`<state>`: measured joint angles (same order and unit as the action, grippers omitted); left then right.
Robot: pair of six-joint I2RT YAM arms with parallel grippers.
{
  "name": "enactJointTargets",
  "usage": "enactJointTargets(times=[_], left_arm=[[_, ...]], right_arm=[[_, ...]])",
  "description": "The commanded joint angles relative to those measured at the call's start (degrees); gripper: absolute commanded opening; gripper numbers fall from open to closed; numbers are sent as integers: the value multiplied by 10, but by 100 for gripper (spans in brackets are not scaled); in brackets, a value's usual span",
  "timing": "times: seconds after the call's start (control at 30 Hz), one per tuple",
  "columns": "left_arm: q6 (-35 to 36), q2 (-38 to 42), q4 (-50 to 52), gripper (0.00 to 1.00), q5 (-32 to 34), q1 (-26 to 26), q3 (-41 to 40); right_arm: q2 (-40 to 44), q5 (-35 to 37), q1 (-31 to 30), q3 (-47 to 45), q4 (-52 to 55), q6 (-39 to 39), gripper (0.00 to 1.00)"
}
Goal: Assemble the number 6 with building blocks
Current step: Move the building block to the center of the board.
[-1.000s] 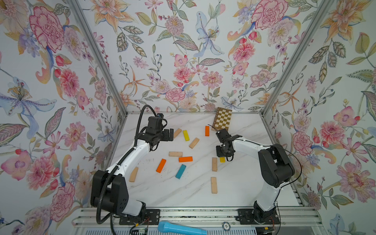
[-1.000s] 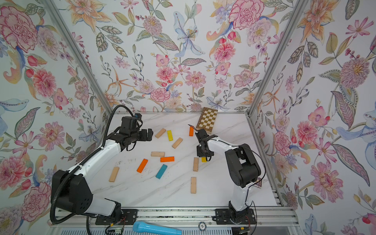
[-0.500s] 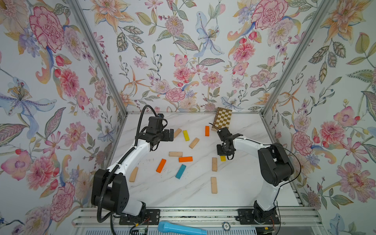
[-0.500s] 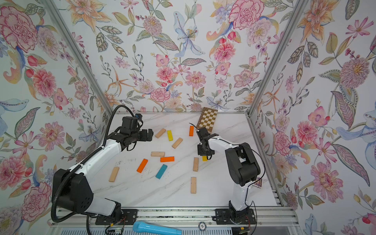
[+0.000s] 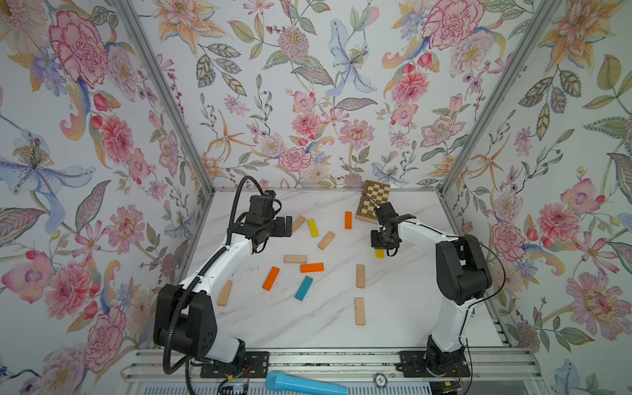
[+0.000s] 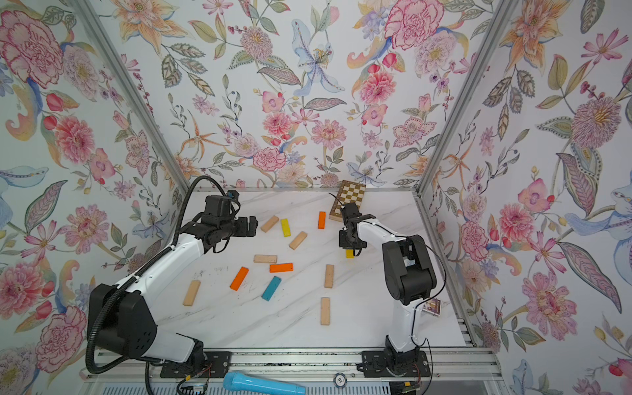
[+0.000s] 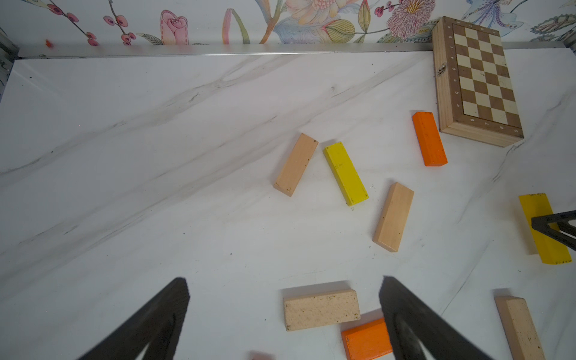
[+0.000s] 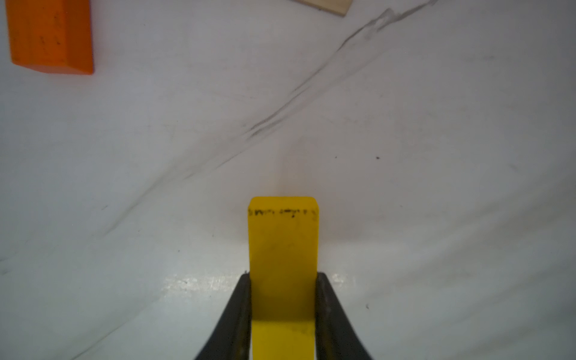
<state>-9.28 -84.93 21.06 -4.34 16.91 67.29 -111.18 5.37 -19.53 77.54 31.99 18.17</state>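
A yellow block (image 8: 283,249) is clamped across its narrow width by the right gripper (image 8: 283,276), whose jaws are drawn in narrow against both long sides. In a top view it is seen under that gripper, toward the far right of the table (image 5: 410,307) and near the chessboard (image 5: 372,201). Whether it is lifted clear of the surface cannot be told.

The other blocks (image 5: 312,267) are scattered loose over the table, and no number 6 is laid out yet. Two beige blocks (image 5: 360,276) lie in line but apart, which may be taken as a beginning.

The step in hand is judged to be the pick-up of one piece. Next, the block is to be carried to the building spot, turned square to its neighbours, and set down end to end without any of them being knocked.

The left gripper (image 7: 284,279) is held wide open and empty over the far left of the table.
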Motion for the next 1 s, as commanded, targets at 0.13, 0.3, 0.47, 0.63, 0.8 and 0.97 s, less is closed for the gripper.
enactJointTargets(times=[0.13, 0.3, 0.47, 0.63, 0.8, 0.97], left_arm=[[6, -5, 16, 99, -14, 5, 17], [5, -1, 15, 99, -16, 6, 16], [4, 2, 14, 99, -18, 7, 14], [4, 4, 13, 99, -21, 7, 14], [5, 7, 12, 99, -21, 7, 12], [5, 9, 12, 99, -20, 7, 12]], right_arm=[[-47, -4, -26, 68, 48, 29, 25], [-78, -8, -39, 106, 69, 49, 25], [-102, -17, -50, 133, 82, 71, 26], [-122, -10, -57, 158, 100, 80, 27], [-130, -1, -65, 174, 114, 88, 26], [-133, 5, -75, 184, 124, 99, 27]])
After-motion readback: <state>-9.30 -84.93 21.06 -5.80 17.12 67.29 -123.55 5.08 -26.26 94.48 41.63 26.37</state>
